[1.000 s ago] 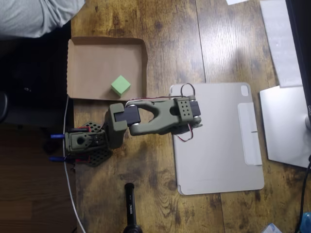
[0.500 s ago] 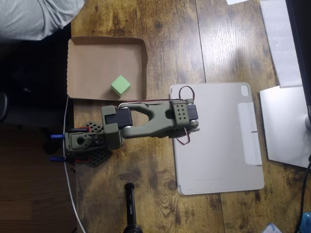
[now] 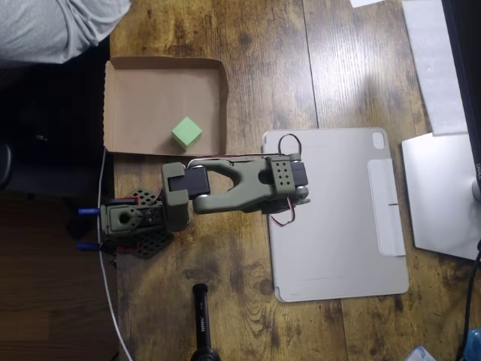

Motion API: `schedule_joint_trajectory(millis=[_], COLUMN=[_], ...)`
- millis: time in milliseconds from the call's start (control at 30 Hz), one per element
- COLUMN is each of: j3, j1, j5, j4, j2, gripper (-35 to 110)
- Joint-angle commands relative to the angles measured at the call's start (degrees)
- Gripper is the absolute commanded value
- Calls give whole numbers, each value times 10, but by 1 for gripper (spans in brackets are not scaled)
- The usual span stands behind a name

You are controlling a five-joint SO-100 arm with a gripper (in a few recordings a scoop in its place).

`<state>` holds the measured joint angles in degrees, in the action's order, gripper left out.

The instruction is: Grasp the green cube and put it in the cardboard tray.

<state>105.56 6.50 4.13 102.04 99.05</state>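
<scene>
Your arm (image 3: 225, 184) has nudged slightly since half a second ago: the near link has shifted a bit toward the right of the overhead view, and the elbow end sits a touch lower over the tablet (image 3: 338, 214). Cube and tray have not moved.

The claw is folded somewhere under the arm's links, so you can't tell if it is open or closed, or whether it touches anything. Nothing shows held.

The cube (image 3: 186, 132) lies inside the tray (image 3: 124, 83), near the tray's lower right corner, just off the right rim, turned a little diagonal. Light lime green, matte, foam look, sharp edges.

Tray: plain brown cardboard, shallow, roughly square, low folded rims, wavy cut left edge. It sits at the table's left edge, upper part of the view.

Table (image 3: 255, 68): dark stained wood planks, visible grain and knots. Tablet is flat, grey, smooth, rounded corners, right of the arm's base (image 3: 135, 224). Arm is olive-green plastic, boxy links, with red wires looping at the elbow.
</scene>
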Motion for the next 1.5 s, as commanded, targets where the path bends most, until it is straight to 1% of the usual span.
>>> schedule_joint_trajectory(millis=[0, 1467], j3=[-7, -8], j1=[14, 20], j5=[4, -17], j4=[9, 10], j2=[6, -4], gripper=[0, 0])
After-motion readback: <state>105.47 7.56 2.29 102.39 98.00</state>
